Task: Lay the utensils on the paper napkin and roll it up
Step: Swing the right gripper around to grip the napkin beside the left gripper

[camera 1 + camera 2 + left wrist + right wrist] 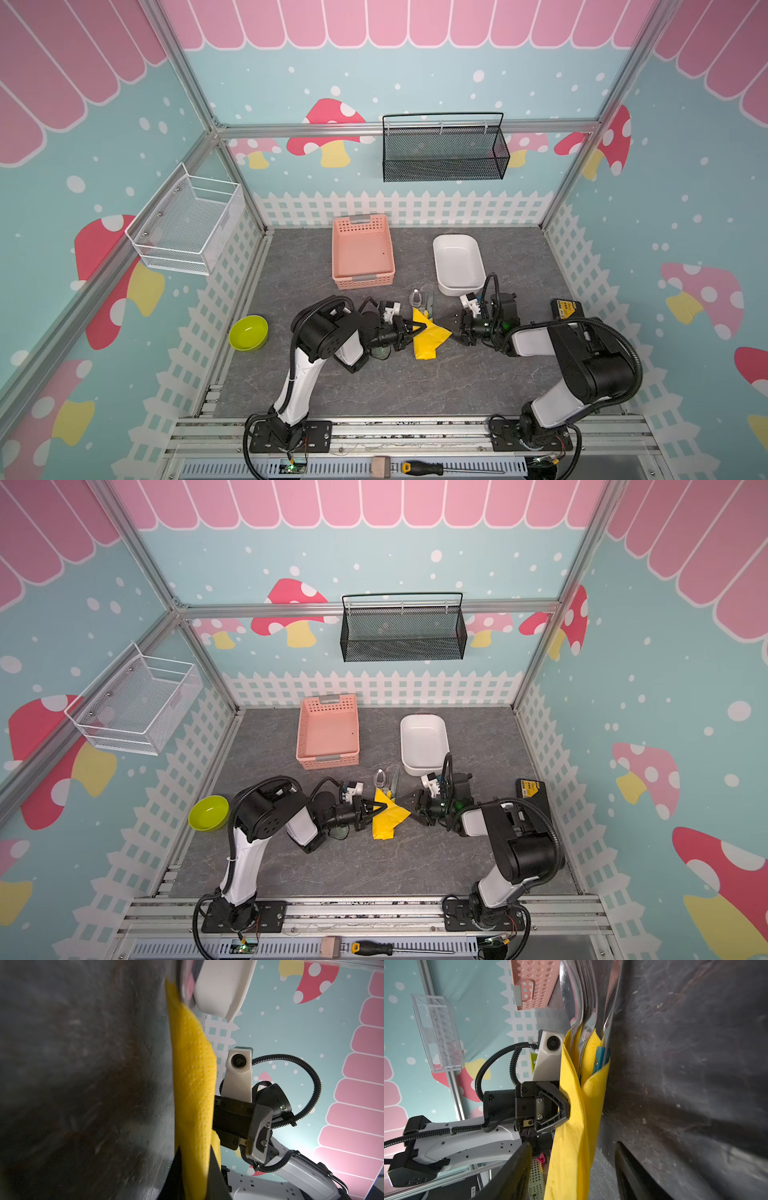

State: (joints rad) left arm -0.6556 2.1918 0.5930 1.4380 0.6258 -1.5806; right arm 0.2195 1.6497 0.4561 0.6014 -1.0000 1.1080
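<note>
The yellow paper napkin (430, 337) (386, 818) lies mid-table, folded over the utensils' handles. The silver heads of the utensils (420, 300) (384, 778) stick out of its far end, and in the right wrist view the utensils (583, 1001) are three, side by side, with a bit of teal handle inside the fold. My left gripper (417, 328) (376, 806) (195, 1153) is shut on the napkin (193, 1084) at its left edge. At the napkin's right corner my right gripper (451, 329) (407, 809) (572, 1157) is open. The napkin (571, 1126) passes between its fingers without touching them.
A pink basket (363, 253) and a white dish (458, 259) stand just behind the napkin. A lime-green bowl (248, 332) sits at the left fence, and a black-and-yellow box (566, 309) lies behind the right arm. A screwdriver (424, 468) lies on the front rail.
</note>
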